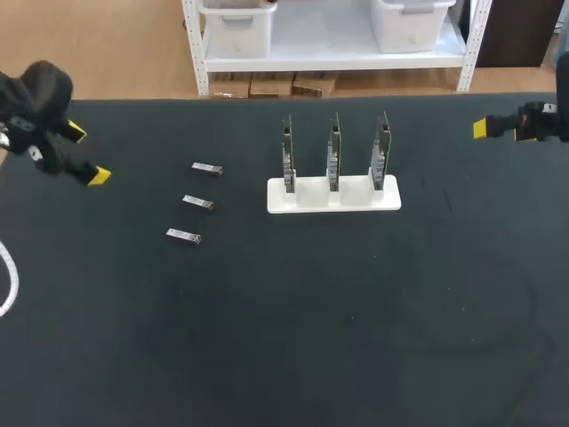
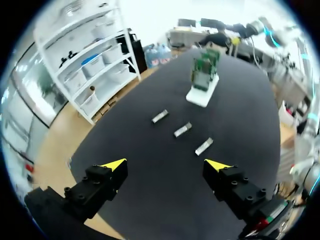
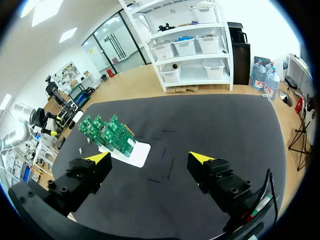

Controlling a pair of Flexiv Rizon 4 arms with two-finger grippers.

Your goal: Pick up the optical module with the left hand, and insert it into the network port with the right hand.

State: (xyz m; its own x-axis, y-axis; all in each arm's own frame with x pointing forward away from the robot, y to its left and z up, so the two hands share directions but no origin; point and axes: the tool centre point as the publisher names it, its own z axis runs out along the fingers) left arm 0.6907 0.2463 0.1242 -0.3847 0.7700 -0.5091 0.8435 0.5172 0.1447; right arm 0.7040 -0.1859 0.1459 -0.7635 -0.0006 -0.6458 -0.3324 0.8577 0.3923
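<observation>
Head view first. Black bench point(image 1: 356, 338) holds three small silver optical modules point(image 1: 198, 203). They lie in a slanted row, apart from each other, on the left part of the bench. Near the middle stands a white holder point(image 1: 333, 196) with three circuit boards point(image 1: 333, 151) upright in it, side by side. From up here the boards look thin, because only their edges show. The left gripper point(image 1: 87, 155) hangs at the left side of the bench, well apart from the modules. The right gripper point(image 1: 498, 130) is at the far right edge, well apart from the holder. Only one of its yellow tips shows well here. A bit of white cable point(image 1: 7, 277) lies at the left edge.

Left wrist view next. The left gripper point(image 2: 165, 165) is spread wide, with nothing between its fingers. Ahead of it lie the three optical modules point(image 2: 182, 130), all flat on the bench point(image 2: 150, 200). Past them stands the white holder point(image 2: 200, 96) with the circuit boards point(image 2: 202, 75), and here their green faces show.

Right wrist view last. The right gripper point(image 3: 149, 158) is spread wide too and holds nothing. The holder point(image 3: 139, 153) and the green circuit boards point(image 3: 107, 132) stand ahead of it, toward one finger's side. The modules are too small to make out here.
</observation>
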